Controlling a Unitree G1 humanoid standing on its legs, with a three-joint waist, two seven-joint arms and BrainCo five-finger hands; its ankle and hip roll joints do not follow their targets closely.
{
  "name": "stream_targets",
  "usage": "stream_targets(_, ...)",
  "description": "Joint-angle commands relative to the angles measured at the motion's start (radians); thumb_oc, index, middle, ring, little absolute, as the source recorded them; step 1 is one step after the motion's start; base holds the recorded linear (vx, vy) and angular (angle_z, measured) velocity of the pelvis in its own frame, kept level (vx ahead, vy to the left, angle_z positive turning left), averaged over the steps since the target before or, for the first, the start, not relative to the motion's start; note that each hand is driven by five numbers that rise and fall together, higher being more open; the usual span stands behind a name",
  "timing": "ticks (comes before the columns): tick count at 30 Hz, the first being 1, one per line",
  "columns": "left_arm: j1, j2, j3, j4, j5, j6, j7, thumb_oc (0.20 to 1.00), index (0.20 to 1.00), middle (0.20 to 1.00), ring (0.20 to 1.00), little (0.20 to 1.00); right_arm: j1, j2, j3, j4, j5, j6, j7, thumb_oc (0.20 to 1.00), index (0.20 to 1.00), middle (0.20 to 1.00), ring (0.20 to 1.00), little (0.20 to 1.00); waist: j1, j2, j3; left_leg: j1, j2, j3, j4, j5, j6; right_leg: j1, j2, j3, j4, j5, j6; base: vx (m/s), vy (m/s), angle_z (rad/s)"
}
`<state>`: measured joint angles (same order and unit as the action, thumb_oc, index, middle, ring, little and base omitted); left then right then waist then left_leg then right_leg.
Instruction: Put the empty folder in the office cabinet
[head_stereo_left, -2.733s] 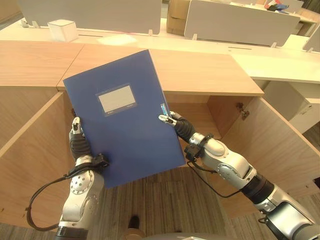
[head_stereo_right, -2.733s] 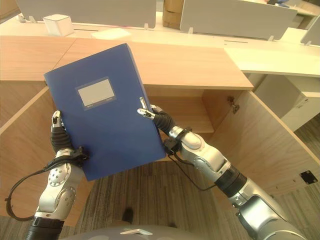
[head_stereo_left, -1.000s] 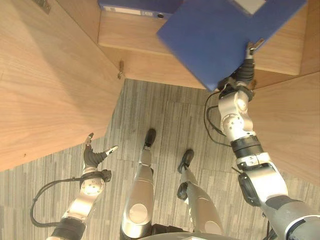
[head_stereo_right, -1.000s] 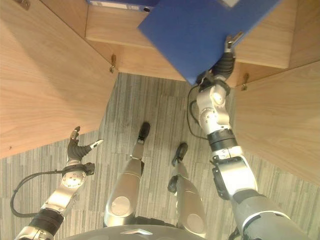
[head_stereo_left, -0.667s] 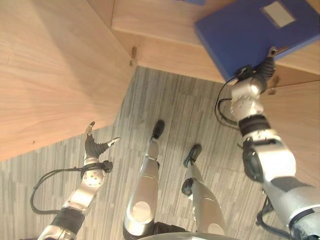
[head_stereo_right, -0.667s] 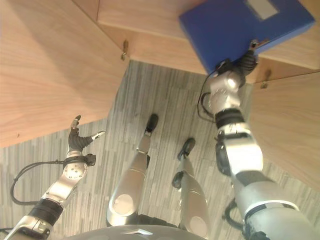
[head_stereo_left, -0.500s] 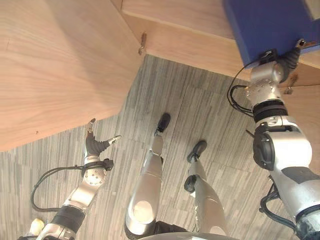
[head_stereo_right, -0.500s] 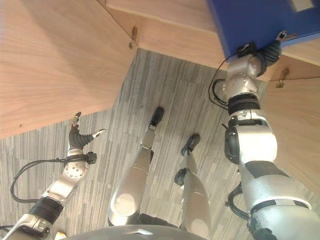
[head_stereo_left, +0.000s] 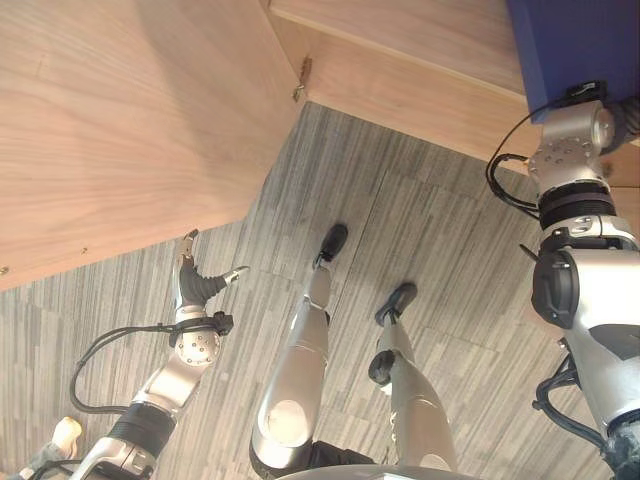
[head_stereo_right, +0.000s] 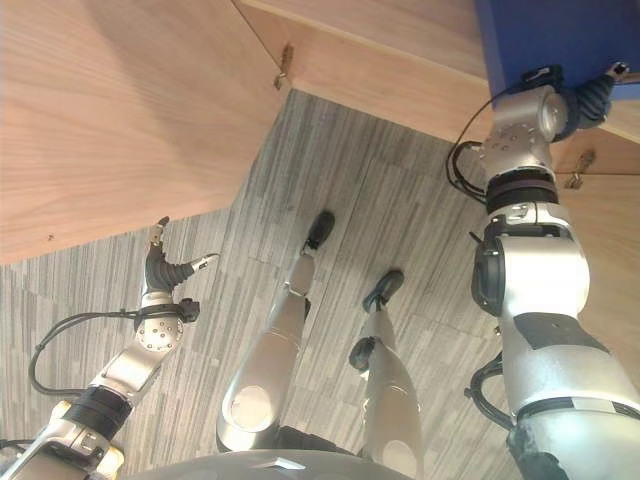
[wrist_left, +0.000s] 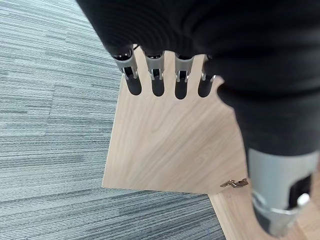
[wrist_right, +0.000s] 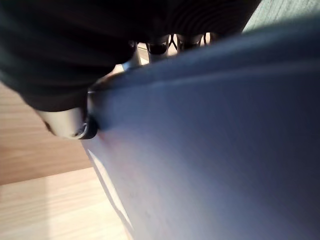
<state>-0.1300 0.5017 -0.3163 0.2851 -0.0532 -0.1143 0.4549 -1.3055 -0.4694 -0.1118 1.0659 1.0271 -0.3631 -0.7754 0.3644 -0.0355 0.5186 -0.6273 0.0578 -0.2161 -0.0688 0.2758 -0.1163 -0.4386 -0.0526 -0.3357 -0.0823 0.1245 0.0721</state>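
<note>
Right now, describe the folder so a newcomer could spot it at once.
Start at the wooden cabinet, open above the grey striped carpet. At its opening's right end, the right hand grips a flat folder by its lower edge. It is the one solid blue thing against pale wood.

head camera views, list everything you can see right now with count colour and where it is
folder: one, dark blue, upper right, over the cabinet's shelf, gripped at its near edge by the right hand
cabinet door: one, light wood, swung open on the robot's left; a metal hinge at its inner corner
cabinet shelf: one, light wood, along the top of the view, under the folder
second cabinet door: one, light wood, open on the robot's right
floor: grey striped carpet tiles, between the doors
left hand: silver fingers, dark cover, held low over the carpet on the left, fingers spread and holding nothing
right hand: silver with dark cover, raised at upper right, pinching the folder's edge
</note>
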Motion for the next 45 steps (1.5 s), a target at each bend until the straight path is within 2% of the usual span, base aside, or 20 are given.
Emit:
stream_targets(1, 0.026, 0.085, 0.033, -0.003, 0.037, -0.013, 0.052, 1.000, 1.000, 1.000, 1.000, 1.000, -0.008, -0.101, 0.055, -0.007, -0.106, -0.020, -0.064, 0.200, 0.200, 0.200, 0.200, 0.200, -0.001, -0.091, -0.017, 0.002, -0.065, 0.031, -0.008, -0.138, 0.011, 0.093, -0.104, 0.067, -0.005, -0.119, 0.116, 0.01, 0.028, 0.06)
stream_targets(6, 0.026, 0.087, 0.032, -0.004, 0.035, -0.004, 0.067, 1.000, 1.000, 1.000, 1.000, 1.000, -0.001, -0.112, 0.057, -0.012, -0.169, 0.002, -0.138, 0.200, 0.200, 0.200, 0.200, 0.200, 0.006, -0.112, -0.001, -0.035, -0.084, 0.015, 0.075, -0.177, 0.035, 0.106, -0.125, 0.072, -0.005, -0.114, 0.124, 0.00, 0.010, 0.01)
stream_targets(8, 0.015, 0.090, 0.030, 0.001, 0.034, 0.005, 0.072, 1.000, 1.000, 1.000, 1.000, 1.000, 0.005, -0.109, 0.050, -0.019, -0.191, 0.011, -0.165, 0.200, 0.200, 0.200, 0.200, 0.200, 0.007, -0.118, 0.001, -0.082, -0.105, 0.006, 0.146, -0.208, 0.044, 0.108, -0.142, 0.060, -0.004, -0.100, 0.130, 0.02, -0.025, 0.03)
stream_targets(9, 0.006, 0.091, 0.028, 0.006, 0.029, 0.012, 0.072, 1.000, 1.000, 1.000, 1.000, 1.000, 0.007, -0.102, 0.043, -0.021, -0.194, 0.010, -0.178, 0.200, 0.200, 0.200, 0.200, 0.200, 0.008, -0.122, 0.000, -0.093, -0.113, -0.005, 0.184, -0.252, 0.050, 0.126, -0.156, 0.059, 0.008, -0.105, 0.132, 0.05, -0.046, 0.11)
stream_targets(12, -0.007, 0.100, 0.027, 0.005, 0.027, 0.021, 0.065, 1.000, 1.000, 1.000, 1.000, 1.000, 0.015, -0.090, 0.032, -0.032, -0.197, 0.019, -0.183, 0.200, 0.200, 0.200, 0.200, 0.200, 0.018, -0.117, -0.002, -0.115, -0.122, -0.015, 0.242, -0.290, 0.058, 0.139, -0.193, 0.040, 0.053, -0.103, 0.127, 0.04, -0.030, 0.06)
stream_targets(16, -0.009, 0.105, 0.028, 0.005, 0.027, 0.021, 0.064, 1.000, 1.000, 1.000, 1.000, 1.000, 0.017, -0.092, 0.028, -0.030, -0.197, 0.021, -0.182, 0.200, 0.200, 0.200, 0.200, 0.200, 0.022, -0.117, 0.001, -0.118, -0.123, -0.010, 0.255, -0.292, 0.055, 0.141, -0.203, 0.022, 0.056, -0.092, 0.126, 0.00, 0.012, 0.03)
stream_targets(17, 0.001, 0.117, 0.033, -0.004, 0.019, 0.016, 0.062, 1.000, 1.000, 1.000, 1.000, 1.000, 0.015, -0.091, 0.031, -0.017, -0.187, 0.020, -0.175, 0.200, 0.200, 0.200, 0.200, 0.200, 0.027, -0.127, 0.001, -0.103, -0.117, -0.005, 0.252, -0.305, 0.049, 0.140, -0.203, -0.002, 0.032, -0.057, 0.136, 0.02, 0.006, 0.04)
stream_targets(18, 0.001, 0.117, 0.033, -0.004, 0.019, 0.016, 0.062, 1.000, 1.000, 1.000, 1.000, 1.000, 0.015, -0.091, 0.031, -0.017, -0.187, 0.020, -0.175, 0.200, 0.200, 0.200, 0.200, 0.200, 0.027, -0.127, 0.001, -0.103, -0.117, -0.005, 0.252, -0.305, 0.049, 0.140, -0.203, -0.002, 0.032, -0.057, 0.136, 0.05, 0.034, 0.03)
stream_targets(19, 0.011, 0.122, 0.037, -0.010, 0.011, 0.010, 0.061, 1.000, 1.000, 1.000, 1.000, 1.000, 0.011, -0.096, 0.037, -0.006, -0.175, 0.014, -0.164, 0.200, 0.200, 0.200, 0.200, 0.200, 0.016, -0.126, 0.001, -0.081, -0.109, -0.008, 0.230, -0.299, 0.052, 0.092, -0.185, 0.006, 0.016, -0.015, 0.136, 0.00, 0.000, 0.00)
stream_targets(20, 0.011, 0.122, 0.037, -0.010, 0.011, 0.010, 0.061, 1.000, 1.000, 1.000, 1.000, 1.000, 0.011, -0.096, 0.037, -0.006, -0.175, 0.014, -0.164, 0.200, 0.200, 0.200, 0.200, 0.200, 0.016, -0.126, 0.001, -0.081, -0.109, -0.008, 0.230, -0.299, 0.052, 0.092, -0.185, 0.006, 0.016, -0.015, 0.136, 0.13, 0.092, -0.02)
stream_targets(21, 0.026, 0.120, 0.041, -0.012, 0.003, 0.007, 0.054, 1.000, 1.000, 1.000, 1.000, 1.000, 0.015, -0.111, 0.036, 0.007, -0.161, 0.016, -0.156, 0.200, 0.200, 0.200, 0.200, 0.200, -0.003, -0.116, 0.001, -0.043, -0.105, -0.015, 0.216, -0.290, 0.061, 0.021, -0.179, 0.033, 0.008, 0.020, 0.140, 0.11, 0.064, 0.00)
stream_targets(24, 0.050, 0.109, 0.045, -0.012, -0.003, 0.006, 0.046, 1.000, 1.000, 1.000, 1.000, 1.000, 0.019, -0.135, 0.043, 0.025, -0.143, 0.015, -0.139, 0.200, 0.200, 0.200, 0.200, 0.200, -0.012, -0.090, 0.001, -0.011, -0.089, -0.020, 0.234, -0.300, 0.067, -0.049, -0.182, 0.040, 0.017, 0.050, 0.145, 0.11, 0.046, -0.02)
stream_targets(26, 0.056, 0.092, 0.033, -0.004, -0.007, 0.012, 0.043, 1.000, 1.000, 1.000, 1.000, 1.000, 0.034, -0.153, 0.041, 0.038, -0.123, 0.013, -0.132, 0.200, 0.200, 0.200, 0.200, 0.200, -0.023, -0.060, 0.001, 0.014, -0.088, -0.050, 0.303, -0.359, 0.059, -0.094, -0.204, 0.042, 0.003, 0.087, 0.158, 0.16, -0.123, -0.04)
stream_targets(28, 0.052, 0.075, 0.028, 0.000, -0.013, 0.009, 0.044, 1.000, 1.000, 1.000, 1.000, 1.000, 0.041, -0.179, 0.031, 0.048, -0.107, 0.008, -0.130, 0.200, 0.200, 0.200, 0.200, 0.200, -0.022, -0.039, 0.001, 0.025, -0.085, -0.083, 0.338, -0.388, 0.058, -0.122, -0.222, 0.050, 0.000, 0.107, 0.165, 0.15, -0.136, 0.58)
stream_targets(33, 0.047, 0.060, 0.024, 0.005, -0.019, 0.009, 0.048, 1.000, 1.000, 1.000, 1.000, 1.000, 0.057, -0.205, 0.017, 0.060, -0.084, 0.002, -0.127, 0.200, 0.200, 0.200, 0.200, 0.200, -0.027, -0.033, 0.001, 0.024, -0.097, -0.118, 0.381, -0.415, 0.056, -0.136, -0.249, 0.049, -0.002, 0.134, 0.170, 0.12, -0.118, 0.67)
stream_targets(34, 0.048, 0.048, 0.029, 0.018, -0.038, 0.008, 0.055, 1.000, 1.000, 1.000, 1.000, 1.000, 0.077, -0.230, 0.008, 0.059, -0.073, -0.007, -0.125, 0.200, 0.200, 0.200, 0.200, 0.200, -0.020, -0.029, 0.001, 0.038, -0.103, -0.138, 0.425, -0.458, 0.059, -0.123, -0.254, 0.047, -0.002, 0.143, 0.178, 0.15, -0.141, 0.72)
stream_targets(36, 0.057, 0.035, 0.029, 0.031, -0.048, 0.016, 0.059, 1.000, 1.000, 1.000, 1.000, 1.000, 0.124, -0.246, -0.008, 0.052, -0.072, -0.017, -0.132, 0.200, 0.200, 0.200, 0.200, 0.200, -0.024, -0.025, 0.001, 0.043, -0.115, -0.158, 0.449, -0.474, 0.060, -0.126, -0.256, 0.052, 0.017, 0.157, 0.176, 0.18, -0.202, 0.69)
stream_targets(38, 0.060, 0.036, 0.023, 0.031, -0.048, 0.017, 0.060, 1.000, 1.000, 1.000, 1.000, 1.000, 0.138, -0.246, -0.014, 0.043, -0.074, -0.017, -0.134, 0.200, 0.200, 0.200, 0.200, 0.200, -0.019, -0.017, 0.001, 0.052, -0.111, -0.161, 0.457, -0.485, 0.062, -0.116, -0.252, 0.050, 0.024, 0.145, 0.177, 0.11, -0.114, 0.14)
stream_targets(39, 0.052, 0.036, 0.008, 0.024, -0.053, 0.013, 0.058, 1.000, 1.000, 1.000, 1.000, 1.000, 0.128, -0.256, -0.019, 0.044, -0.065, -0.025, -0.134, 0.200, 0.200, 0.200, 0.200, 0.200, -0.020, -0.023, 0.001, 0.047, -0.129, -0.174, 0.472, -0.502, 0.050, -0.107, -0.247, 0.051, 0.039, 0.133, 0.174, 0.12, -0.179, -0.05)
stream_targets(45, 0.057, 0.031, 0.014, 0.001, -0.073, 0.002, 0.068, 1.000, 1.000, 1.000, 1.000, 1.000, 0.082, -0.341, -0.011, 0.078, -0.042, -0.005, -0.132, 0.200, 0.200, 0.200, 0.200, 0.200, -0.022, -0.023, 0.001, 0.054, -0.089, -0.187, 0.319, -0.426, 0.017, -0.115, -0.242, 0.002, 0.044, 0.113, 0.164, 0.02, -0.184, 0.05)
